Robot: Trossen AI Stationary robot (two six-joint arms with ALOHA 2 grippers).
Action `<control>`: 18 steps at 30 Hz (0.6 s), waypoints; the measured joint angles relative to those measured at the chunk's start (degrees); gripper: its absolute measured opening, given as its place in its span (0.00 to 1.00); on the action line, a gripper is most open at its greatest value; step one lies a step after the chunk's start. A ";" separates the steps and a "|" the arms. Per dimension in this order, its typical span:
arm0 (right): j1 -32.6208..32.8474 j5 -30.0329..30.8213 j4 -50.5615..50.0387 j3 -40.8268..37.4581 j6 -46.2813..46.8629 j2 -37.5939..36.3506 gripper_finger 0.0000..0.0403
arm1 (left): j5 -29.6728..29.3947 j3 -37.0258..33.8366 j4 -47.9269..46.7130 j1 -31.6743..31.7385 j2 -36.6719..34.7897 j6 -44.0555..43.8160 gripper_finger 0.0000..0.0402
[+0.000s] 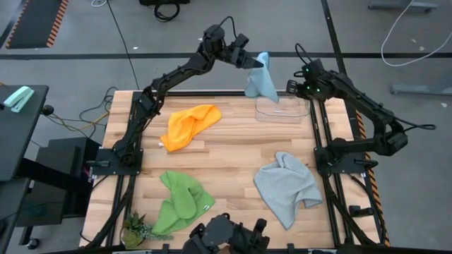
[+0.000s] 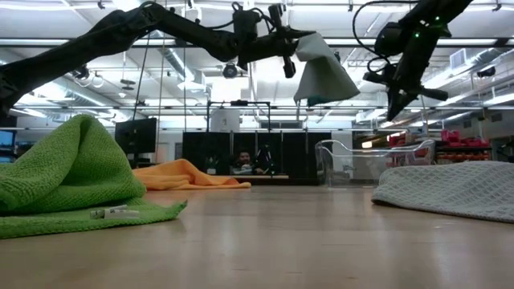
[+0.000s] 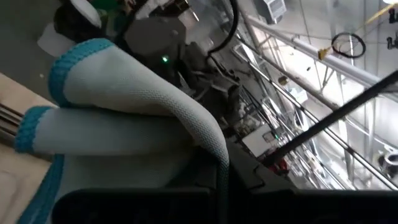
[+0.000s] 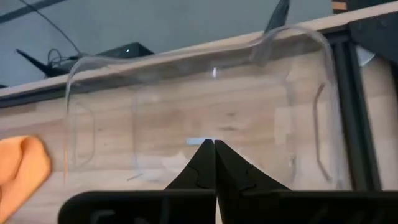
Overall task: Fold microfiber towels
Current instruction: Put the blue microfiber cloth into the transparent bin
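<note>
I have the light blue towel (image 1: 263,83) pinched in the left gripper (image 1: 256,63), its fingers pressed onto a folded edge, so the cloth hangs straight down below them, long axis vertical, high above the far end of the counter (image 1: 233,152). Directly under the hanging towel sits the clear plastic bin (image 1: 281,111), which looks to me like the drop spot. The right gripper (image 1: 291,87) hovers just beside the towel, over the bin too, its fingers pressed together on nothing; the left arm is plainly the nearer one. Nearer me than the fingers, the orange towel (image 1: 189,125), green towel (image 1: 179,202) and grey towel (image 1: 286,187) lie crumpled on the wooden counter, unfolded. Beyond is an open workshop with ceiling lights
</note>
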 joint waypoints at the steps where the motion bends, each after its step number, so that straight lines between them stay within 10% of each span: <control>1: 0.24 0.35 -0.78 0.00 1.19 -0.03 0.00 | 0.60 0.00 -0.10 0.00 0.00 -0.02 0.03; 9: 9.64 8.40 -0.94 0.00 4.98 0.82 0.00 | 1.14 0.00 -0.17 0.00 0.00 0.46 0.03; 18: 16.20 4.45 6.65 0.00 -2.29 1.82 0.00 | 1.27 0.00 -0.15 -0.49 0.00 0.13 0.03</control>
